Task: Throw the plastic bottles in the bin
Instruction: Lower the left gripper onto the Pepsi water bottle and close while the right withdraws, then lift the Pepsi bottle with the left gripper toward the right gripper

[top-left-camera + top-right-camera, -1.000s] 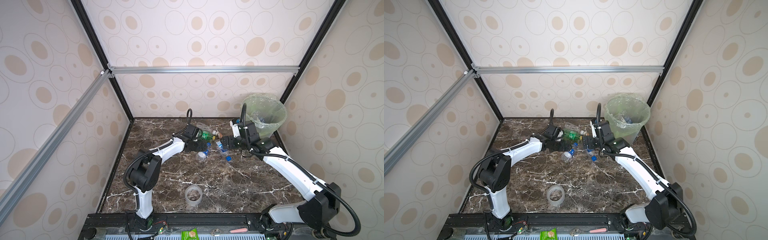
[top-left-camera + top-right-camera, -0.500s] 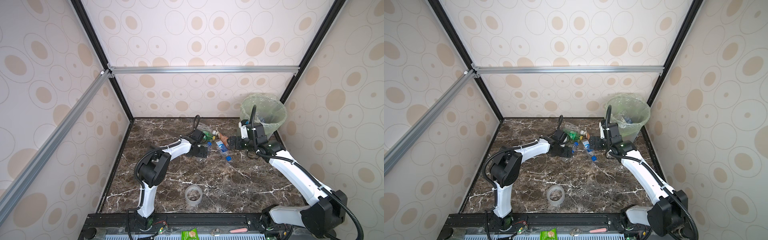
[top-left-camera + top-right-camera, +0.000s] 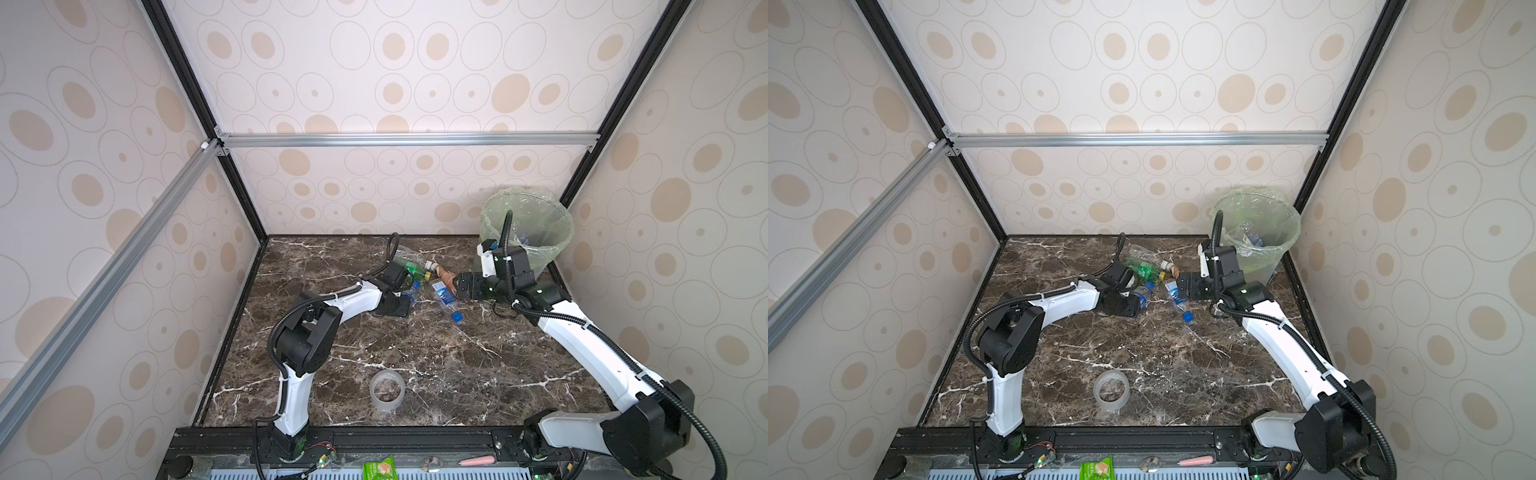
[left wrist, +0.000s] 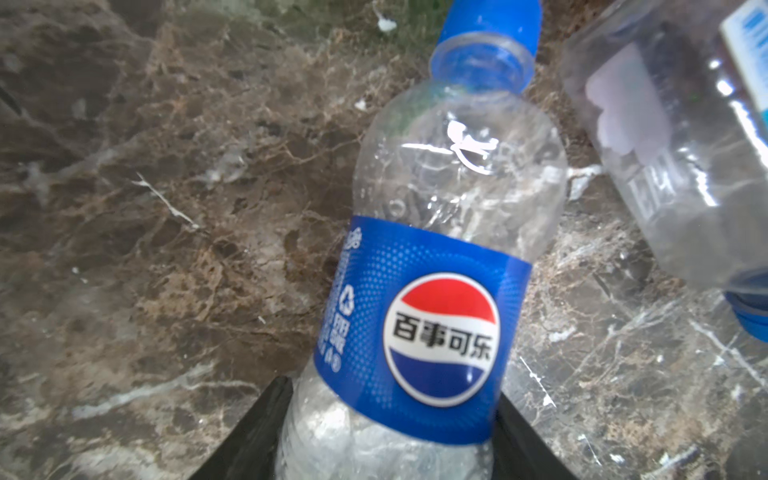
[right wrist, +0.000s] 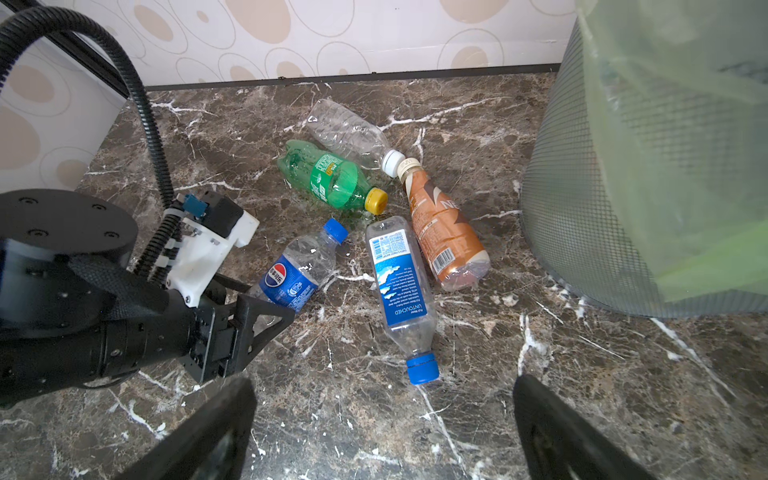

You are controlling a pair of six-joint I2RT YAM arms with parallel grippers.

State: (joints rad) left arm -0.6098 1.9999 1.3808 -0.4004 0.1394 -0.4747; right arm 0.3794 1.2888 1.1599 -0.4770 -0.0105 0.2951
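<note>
The Pepsi bottle (image 5: 293, 272) is clear with a blue label and blue cap. The green bottle (image 5: 328, 178) has a yellow cap. The table (image 5: 457, 395) is dark brown with white veins.

Marble tabletop (image 3: 457, 374) carries perhaps five bottles (image 5: 401, 282), a tape roll (image 3: 387, 390), the bin (image 3: 544, 253).

Between jaws of left gripper (image 4: 388, 440), on table (image 5: 498, 415): base of Pepsi bottle (image 5: 297, 270). Between the two grippers: water bottle (image 5: 401, 286). Near right gripper (image 5: 386, 436), alongside water bottle: coffee bottle (image 5: 440, 232). Behind left gripper: soda bottle (image 5: 328, 178), then bare bottle (image 5: 349, 133), cap against coffee bottle cap. Behind right gripper, to its right: bin (image 5: 623, 208). Well apart from both grippers, toward arm bases: tape roll (image 3: 387, 390).
</note>
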